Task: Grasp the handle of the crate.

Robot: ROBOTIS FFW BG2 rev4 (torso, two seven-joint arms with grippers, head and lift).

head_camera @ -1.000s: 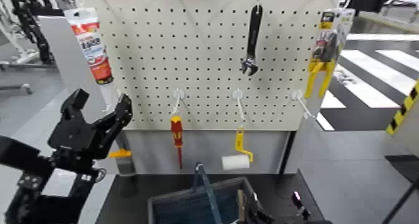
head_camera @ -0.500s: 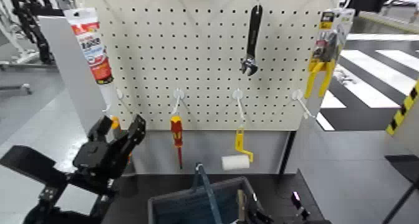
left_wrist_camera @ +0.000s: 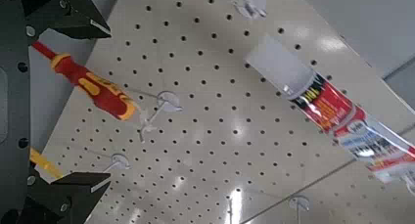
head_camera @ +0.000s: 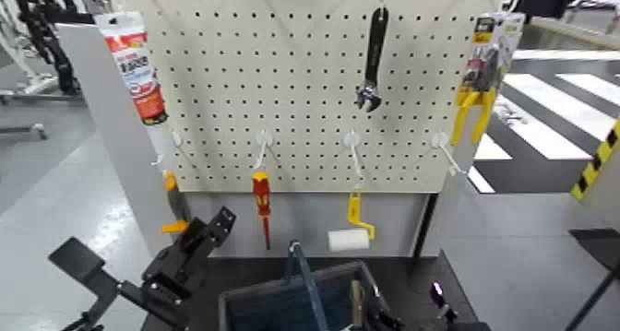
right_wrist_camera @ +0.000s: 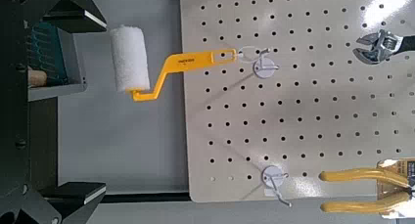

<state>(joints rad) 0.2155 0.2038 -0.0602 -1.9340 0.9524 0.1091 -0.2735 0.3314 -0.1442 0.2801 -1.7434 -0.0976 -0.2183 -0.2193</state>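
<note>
The dark blue-grey crate [head_camera: 263,309] stands at the bottom middle of the head view, cut off by the frame's edge. Its thin teal-blue handle [head_camera: 304,284] stands up over it, running front to back. My left gripper [head_camera: 208,235] is open and empty, low at the crate's left and a little apart from it. In the left wrist view its fingers [left_wrist_camera: 69,185] stand wide apart and face the pegboard. My right gripper [right_wrist_camera: 93,107] is open and empty. A corner of the crate [right_wrist_camera: 49,53] shows beside one of its fingers.
A white pegboard [head_camera: 304,86] stands behind the crate. It holds a red-and-yellow screwdriver [head_camera: 262,201], a yellow-handled paint roller [head_camera: 349,235], a black wrench [head_camera: 373,63], yellow pliers [head_camera: 475,109] and a caulk tube [head_camera: 138,72]. Parts of my right arm [head_camera: 438,309] lie right of the crate.
My left arm has dropped and swung right, from high at the left down to beside the crate. The crate, its handle and the right arm have not moved.
</note>
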